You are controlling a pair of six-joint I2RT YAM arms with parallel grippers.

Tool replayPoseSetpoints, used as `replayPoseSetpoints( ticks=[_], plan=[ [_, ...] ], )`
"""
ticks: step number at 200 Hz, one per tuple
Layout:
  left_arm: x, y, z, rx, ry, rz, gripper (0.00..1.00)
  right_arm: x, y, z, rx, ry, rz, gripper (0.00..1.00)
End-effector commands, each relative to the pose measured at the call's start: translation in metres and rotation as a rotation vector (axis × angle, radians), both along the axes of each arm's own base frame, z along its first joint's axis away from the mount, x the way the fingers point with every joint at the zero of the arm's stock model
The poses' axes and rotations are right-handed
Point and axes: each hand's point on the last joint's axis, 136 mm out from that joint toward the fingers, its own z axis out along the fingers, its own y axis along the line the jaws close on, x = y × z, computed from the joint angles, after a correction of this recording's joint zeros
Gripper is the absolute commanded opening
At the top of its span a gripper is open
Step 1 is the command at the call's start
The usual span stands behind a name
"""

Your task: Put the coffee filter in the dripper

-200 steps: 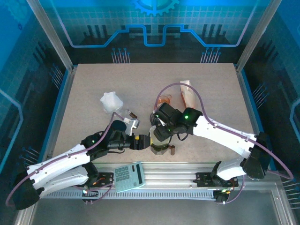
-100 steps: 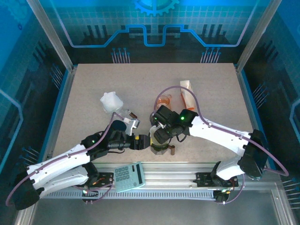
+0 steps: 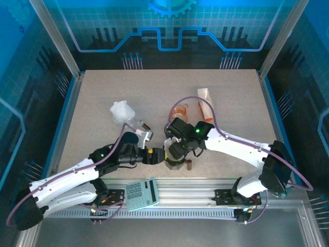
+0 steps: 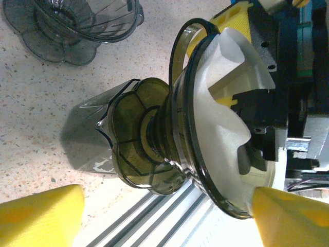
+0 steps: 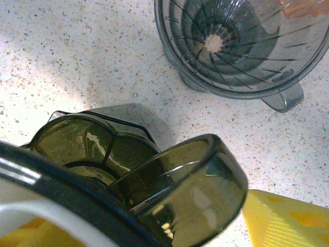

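The dark smoked dripper (image 3: 176, 162) stands on a carafe near the table's front edge, with the white coffee filter (image 4: 221, 123) sitting inside its cone. My left gripper (image 3: 163, 155) is at the dripper's left side. Its yellow fingertips (image 4: 41, 216) stand wide apart on either side of the dripper (image 4: 149, 149), so this gripper (image 4: 164, 218) is open. My right gripper (image 3: 174, 150) hangs over the dripper from the right and is open. One of its fingers reaches inside the filter (image 5: 20, 216); the other finger (image 5: 288, 221) stays outside, beside the dripper's handle (image 5: 195, 190).
A second, clear dripper (image 3: 139, 126) (image 5: 231, 46) (image 4: 77, 25) stands just behind. Farther back are a stack of white filters (image 3: 121, 110), an orange item (image 3: 180, 109) and a pale packet (image 3: 206, 100). A calculator (image 3: 141, 194) lies on the front rail.
The right arm has shifted slightly down and nearer over the dripper. The left jaws have spread a little wider. The left arm has stayed in place.
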Motion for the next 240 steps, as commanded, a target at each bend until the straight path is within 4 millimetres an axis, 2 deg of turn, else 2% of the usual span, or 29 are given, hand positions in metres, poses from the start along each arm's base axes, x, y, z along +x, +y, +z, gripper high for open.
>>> replayPoseSetpoints(
  ticks=[1, 33, 93, 146, 197, 222, 240],
  plan=[
    [0.002, 0.003, 0.008, -0.028, -0.025, 0.019, 0.9, 0.001, -0.007, -0.015, -0.049, 0.001, -0.024, 0.77],
    [0.008, 0.007, 0.019, -0.05, -0.06, 0.051, 0.99, 0.001, -0.009, -0.017, -0.064, 0.0, -0.025, 0.77],
    [0.022, 0.0, 0.013, -0.018, -0.046, 0.059, 0.99, 0.001, -0.01, -0.016, -0.066, -0.003, -0.028, 0.77],
    [0.029, 0.002, 0.006, 0.015, -0.026, 0.086, 0.97, 0.0, -0.011, -0.016, -0.062, -0.006, -0.03, 0.77],
    [0.03, -0.001, 0.017, -0.019, -0.051, 0.084, 0.99, 0.0, -0.012, -0.015, -0.06, -0.01, -0.031, 0.77],
    [0.037, 0.002, 0.011, 0.0, -0.035, 0.114, 0.95, 0.0, -0.012, -0.015, -0.058, -0.01, -0.033, 0.77],
    [0.038, 0.005, 0.008, 0.015, -0.024, 0.129, 0.87, 0.0, -0.012, -0.014, -0.058, -0.012, -0.034, 0.77]
  ],
)
